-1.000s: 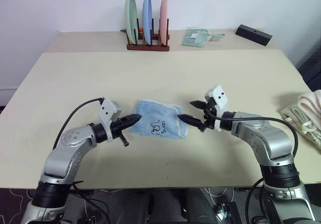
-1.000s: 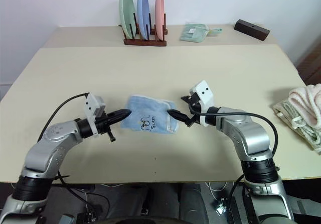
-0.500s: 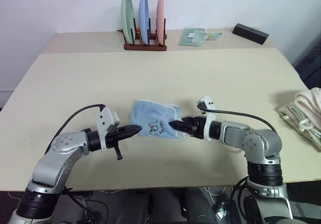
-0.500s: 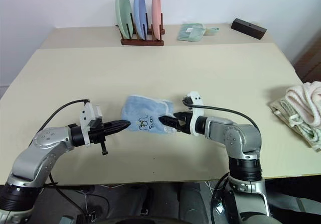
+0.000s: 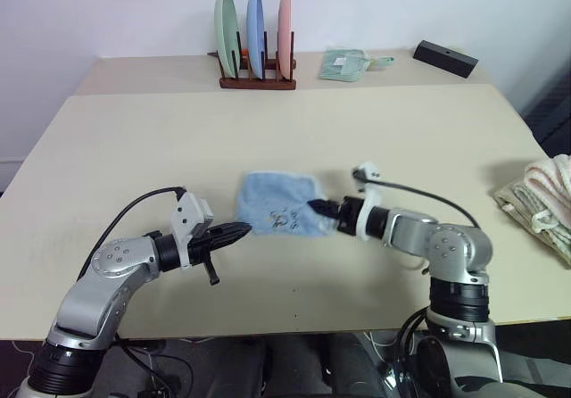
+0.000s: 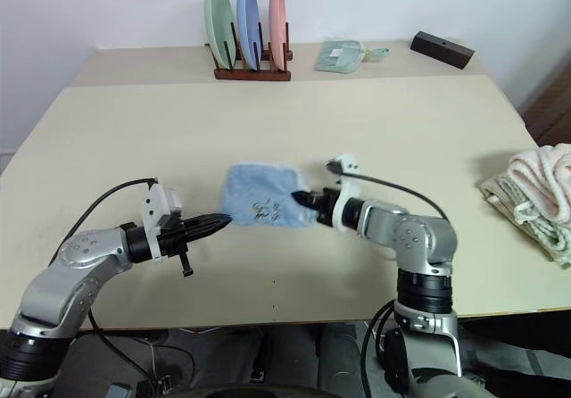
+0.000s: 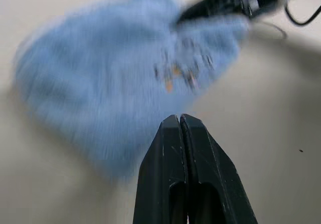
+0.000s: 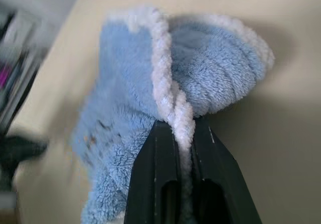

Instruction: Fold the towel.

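Towel, light blue with white piping, lies bunched near the middle of the front part of the surface, between the two arms. Right pincer is clamped on the towel's white-edged hem, with the cloth pinched between its black fingers and curling up over them. Left pincer has its fingers pressed together with nothing between them, its tip just beside the towel's near-left edge.
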Controlling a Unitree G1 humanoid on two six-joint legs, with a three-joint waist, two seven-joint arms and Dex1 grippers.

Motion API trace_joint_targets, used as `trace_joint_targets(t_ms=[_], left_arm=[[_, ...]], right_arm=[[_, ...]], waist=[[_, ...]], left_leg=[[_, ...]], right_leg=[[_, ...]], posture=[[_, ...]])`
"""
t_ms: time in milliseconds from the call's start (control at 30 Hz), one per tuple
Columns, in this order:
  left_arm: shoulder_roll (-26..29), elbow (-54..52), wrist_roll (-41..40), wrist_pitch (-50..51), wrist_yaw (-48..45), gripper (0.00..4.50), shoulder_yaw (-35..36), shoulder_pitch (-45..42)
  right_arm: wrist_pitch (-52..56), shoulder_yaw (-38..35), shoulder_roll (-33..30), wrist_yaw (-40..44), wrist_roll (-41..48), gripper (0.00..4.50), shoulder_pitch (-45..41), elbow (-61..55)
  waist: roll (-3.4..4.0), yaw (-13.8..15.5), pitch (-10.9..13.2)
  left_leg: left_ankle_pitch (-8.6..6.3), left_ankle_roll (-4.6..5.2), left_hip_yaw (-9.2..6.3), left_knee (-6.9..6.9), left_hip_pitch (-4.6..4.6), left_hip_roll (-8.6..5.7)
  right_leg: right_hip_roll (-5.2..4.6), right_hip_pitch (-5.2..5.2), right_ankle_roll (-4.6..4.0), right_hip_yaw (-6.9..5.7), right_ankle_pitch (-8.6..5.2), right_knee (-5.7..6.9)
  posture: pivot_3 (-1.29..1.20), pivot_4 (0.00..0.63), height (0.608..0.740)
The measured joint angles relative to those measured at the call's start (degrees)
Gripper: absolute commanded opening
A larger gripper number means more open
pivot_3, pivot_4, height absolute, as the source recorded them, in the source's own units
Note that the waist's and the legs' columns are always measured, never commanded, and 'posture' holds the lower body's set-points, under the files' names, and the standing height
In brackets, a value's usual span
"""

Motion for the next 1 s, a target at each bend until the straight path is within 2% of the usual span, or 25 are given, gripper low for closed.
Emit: trace_joint_targets(t_ms=[200, 333, 433, 633, 800, 900, 967, 1000], left_arm=[[-2.1, 2.0, 0.3, -0.3, 0.2, 0.00, -0.7, -2.7], [-5.2, 4.4, 1.1, -1.2, 0.4, 0.00, -2.5, -6.4], [-6.1, 5.7, 1.6, -1.4, 0.2, 0.00, -3.6, -8.0], [-7.0, 7.4, 2.5, -2.4, -0.5, 0.00, -4.8, -9.1], [-7.1, 8.0, 2.6, -2.7, -1.5, 0.00, -5.1, -9.1], [-7.7, 8.9, 2.9, -2.9, -1.6, 0.00, -6.1, -9.5], [-7.9, 9.6, 3.1, -2.9, -1.7, 0.00, -6.7, -10.0], [-8.2, 10.0, 3.3, -3.3, -1.8, 0.00, -7.0, -10.4]], right_arm=[[-4.4, -16.6, -6.5, -9.1, 0.1, 0.02, -4.8, 3.5], [-1.4, -27.9, -6.0, -18.9, 1.2, 0.02, -4.6, 4.8], [2.0, -34.7, -3.0, -26.2, 2.2, 0.02, -4.3, 4.4], [5.2, -42.7, 2.9, -36.3, 3.4, 0.02, -2.6, 0.4], [7.2, -44.1, 1.5, -38.6, 4.7, 0.02, -2.8, -0.5], [7.8, -44.9, -0.3, -38.6, 6.1, 0.95, -2.9, -0.5], [7.6, -44.4, -1.3, -37.6, 6.7, 1.92, -2.4, -0.7], [6.7, -40.5, -4.2, -35.9, 5.8, 2.42, 0.2, -1.7]], waist=[[0.01, -0.1, 0.0], [0.03, 0.1, 0.0], [0.09, -0.4, 0.0], [0.32, -0.1, -0.1], [0.33, -0.1, -0.1], [0.34, -0.2, -0.1], [0.35, -0.2, -0.1], [0.41, -0.1, -0.1]], left_leg=[[0.01, 0.00, 0.01, -0.04, 0.00, 0.03], [0.03, -0.02, 0.04, -0.02, -0.01, 0.02], [0.04, -0.05, 0.09, -0.04, 0.01, 0.07], [-0.04, 0.12, 0.19, -0.02, -0.01, 0.03], [-0.05, 0.14, 0.22, 0.00, -0.01, 0.02], [-0.06, 0.18, 0.23, 0.00, 0.00, 0.02], [-0.08, 0.21, 0.22, -0.01, 0.00, 0.03], [-0.08, 0.22, 0.24, -0.01, -0.01, 0.02]], right_leg=[[0.01, -0.01, 0.00, 0.00, 0.00, -0.03], [-0.03, 0.00, 0.00, 0.01, 0.00, 0.00], [-0.06, -0.04, -0.01, 0.11, 0.00, 0.04], [0.00, -0.13, 0.00, 0.20, 0.01, 0.11], [0.00, -0.12, 0.00, 0.21, 0.01, 0.11], [0.00, -0.09, 0.00, 0.21, 0.01, 0.10], [0.01, -0.10, 0.00, 0.21, 0.01, 0.11], [0.00, -0.11, 0.00, 0.21, 0.01, 0.10]], posture=[[0.00, 0.150, 0.721], [0.00, 0.150, 0.721], [0.00, 0.150, 0.721], [0.00, 0.150, 0.721], [0.00, 0.150, 0.721], [0.00, 0.150, 0.721], [0.00, 0.150, 0.721], [0.00, 0.150, 0.721]])
